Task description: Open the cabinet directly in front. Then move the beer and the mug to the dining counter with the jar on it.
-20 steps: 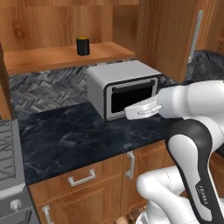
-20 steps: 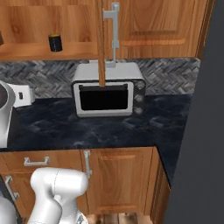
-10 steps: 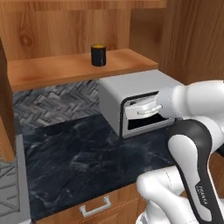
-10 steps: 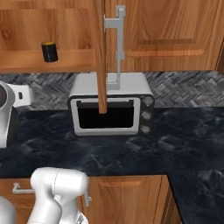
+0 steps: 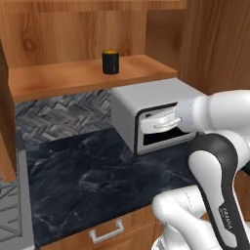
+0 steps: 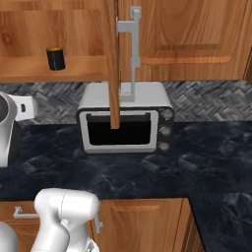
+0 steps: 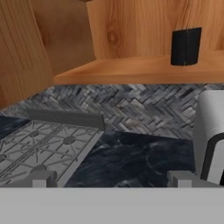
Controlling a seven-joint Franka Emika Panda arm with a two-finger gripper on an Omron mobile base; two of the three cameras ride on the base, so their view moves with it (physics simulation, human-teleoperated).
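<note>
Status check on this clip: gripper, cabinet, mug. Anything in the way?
Gripper open, empty, well above the counter. Cabinet doors open, mug standing on its shelf. Toaster oven sits beneath the shelf; open door edge hangs before it.

A black mug (image 5: 111, 62) with an orange inside stands alone on the bottom shelf (image 5: 73, 75) of the open wooden wall cabinet (image 6: 187, 34). Below, a grey toaster oven (image 6: 126, 118) with 3 knobs sits on the dark marble countertop (image 5: 93, 180), against the herringbone tiled wall. A stove (image 7: 41, 146) lies at the countertop's left end.
</note>
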